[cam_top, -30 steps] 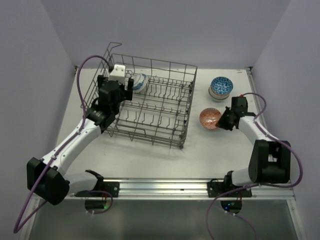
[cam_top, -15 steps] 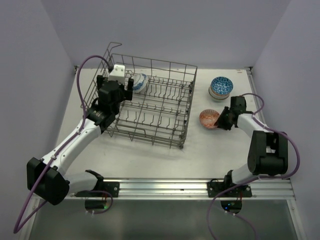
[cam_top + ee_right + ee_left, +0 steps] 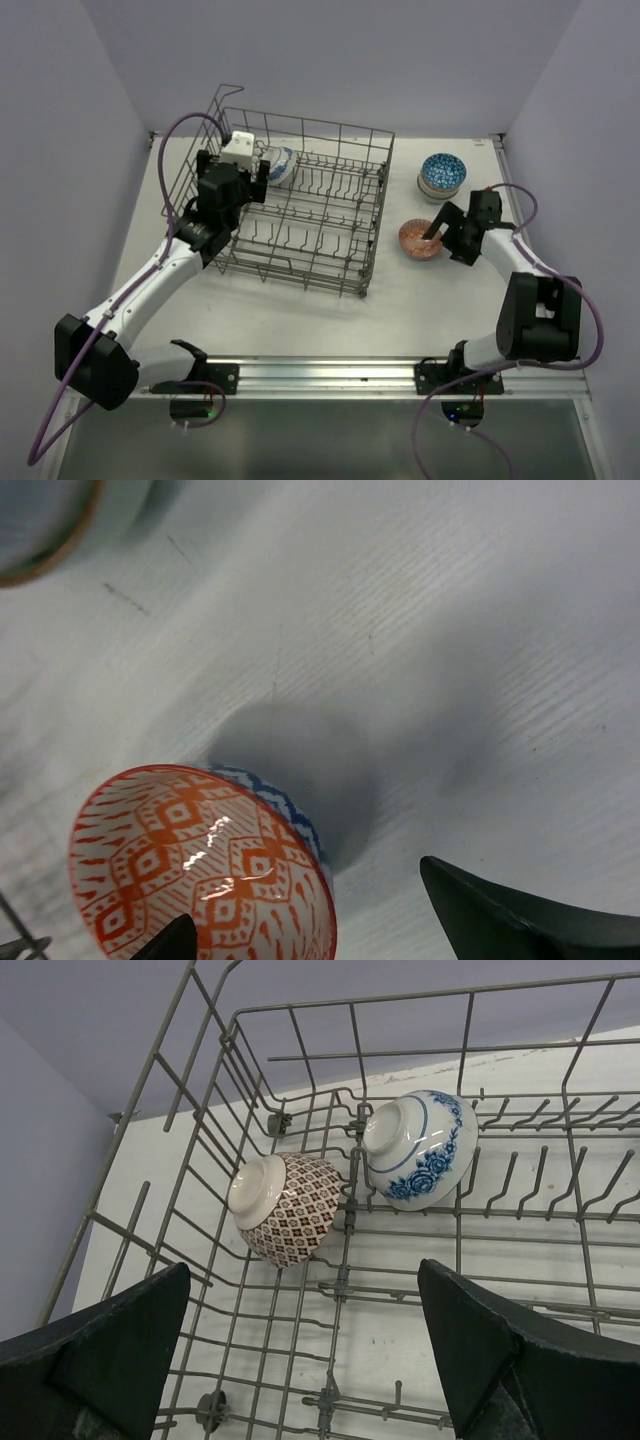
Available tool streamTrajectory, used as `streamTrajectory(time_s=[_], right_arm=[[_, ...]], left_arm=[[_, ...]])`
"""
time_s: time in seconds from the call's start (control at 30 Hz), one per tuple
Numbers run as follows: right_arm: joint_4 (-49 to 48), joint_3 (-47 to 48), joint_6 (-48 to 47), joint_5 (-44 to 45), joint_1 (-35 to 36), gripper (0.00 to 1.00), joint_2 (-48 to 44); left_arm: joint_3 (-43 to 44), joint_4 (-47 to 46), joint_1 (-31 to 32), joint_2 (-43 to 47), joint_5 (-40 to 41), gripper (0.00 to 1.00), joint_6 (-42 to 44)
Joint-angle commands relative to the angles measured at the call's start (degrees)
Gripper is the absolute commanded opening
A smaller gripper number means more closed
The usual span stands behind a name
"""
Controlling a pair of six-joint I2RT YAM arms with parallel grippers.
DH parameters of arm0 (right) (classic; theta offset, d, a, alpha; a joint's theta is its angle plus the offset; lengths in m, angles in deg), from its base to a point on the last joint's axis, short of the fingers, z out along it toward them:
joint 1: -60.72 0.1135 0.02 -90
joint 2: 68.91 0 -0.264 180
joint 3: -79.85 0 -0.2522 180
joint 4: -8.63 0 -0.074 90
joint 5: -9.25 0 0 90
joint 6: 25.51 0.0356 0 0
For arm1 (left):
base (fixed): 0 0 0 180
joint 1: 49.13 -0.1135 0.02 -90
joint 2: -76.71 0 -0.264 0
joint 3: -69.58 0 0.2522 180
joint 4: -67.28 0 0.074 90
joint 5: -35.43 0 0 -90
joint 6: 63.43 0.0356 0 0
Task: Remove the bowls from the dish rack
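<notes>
Left wrist view: we find the brown-checked bowl (image 3: 290, 1218) and blue-floral bowl (image 3: 420, 1148) propped on tines in a corner of the dish rack (image 3: 300, 214), left gripper (image 3: 303, 1280) spread to straddle one, right gripper (image 3: 450, 238) spread over the orange bowl (image 3: 200, 870) set on the table (image 3: 300, 320).

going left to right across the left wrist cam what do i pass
dark gripper finger at the left edge → brown-patterned bowl → blue floral bowl → other dark finger at the right edge. The dish rack spans the whole view, so it has no place in the order.
</notes>
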Motion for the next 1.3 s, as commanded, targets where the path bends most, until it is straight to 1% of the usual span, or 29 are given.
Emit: streamTrajectory(time_s=[0.0,0.13,0.23,0.33,0.37,0.43,0.47,0.5,0.53,0.57,0.6,0.63,0.67,0.7,0.73,0.83,0.93,1.17,1.27], right_arm=[[2.6,3.9,-1.3,-0.1,-0.8,0.99,-6.5],[3.2,3.8,-0.3,0.2,-0.9,0.99,-11.2],[1.4,2.6,0.7,-0.7,-0.9,0.99,-15.1],[-2.5,0.6,0.6,-4.2,-0.9,0.99,-17.7],[-3.9,0.0,0.2,-4.5,-0.9,0.99,-17.8],[-4.4,-0.2,-0.2,-6.1,-0.8,0.99,-17.7],[-4.8,-0.7,-0.6,-6.2,-0.9,0.99,-17.8],[-5.5,-1.1,-0.9,-7.4,-0.9,0.99,-17.9],[-6.0,-1.4,-1.1,-7.6,-0.9,0.99,-18.3],[-6.9,-2.1,-1.4,-7.9,-0.8,0.99,-18.5],[-7.3,-2.4,-1.6,-8.5,-0.8,0.99,-18.7],[-7.7,-2.7,-1.6,-9.6,-0.9,0.99,-18.9],[-8.2,-3.3,-1.5,-10.2,-0.9,0.99,-19.3],[-8.6,-3.7,-1.5,-10.8,-0.9,0.99,-19.5],[-9.2,-3.9,-1.3,-11.9,-0.8,0.99,-19.7],[-11.5,-5.1,0.4,-14.6,-0.8,0.99,-19.7],[-12.9,-5.9,1.5,-17.2,-0.9,0.98,-19.0],[-14.7,-6.8,2.6,-20.0,-0.7,0.99,-18.1],[-14.5,-6.8,2.4,-20.4,-0.5,0.98,-18.0]], left_arm=[[-0.7,-5.0,0.0,0.0,-1.7,1.00,1.2],[-0.4,-4.8,0.0,-1.3,-4.0,1.00,0.3],[0.9,-4.4,0.1,-3.5,-6.4,1.00,-1.3],[10.6,4.5,0.1,-10.2,-6.7,1.00,-5.2],[17.5,9.3,0.1,-14.5,-7.0,1.00,-5.9],[24.6,14.0,0.0,-18.9,-8.1,1.00,-7.4],[27.6,17.4,0.0,-23.0,-10.1,1.00,-8.6],[33.2,18.3,0.1,-25.0,-10.9,1.00,-8.9],[35.8,19.4,0.1,-28.8,-11.3,1.00,-9.3],[38.3,21.7,0.1,-30.9,-11.0,1.00,-9.2],[44.1,23.1,0.1,-33.1,-10.5,1.00,-9.1],[46.7,24.5,0.1,-35.3,-10.0,1.00,-8.9],[49.8,27.4,0.0,-39.7,-9.8,1.00,-8.2],[54.5,28.9,0.1,-41.9,-9.6,1.00,-8.0],[56.7,31.2,0.1,-45.5,-9.0,1.00,-8.1],[60.2,32.4,0.0,-50.0,-5.8,1.00,-7.9],[61.2,33.2,0.1,-52.5,-4.6,1.00,-8.9],[60.6,32.0,0.2,-55.4,-0.1,1.00,-10.2],[59.6,28.9,0.5,-55.4,1.0,1.00,-9.0]])
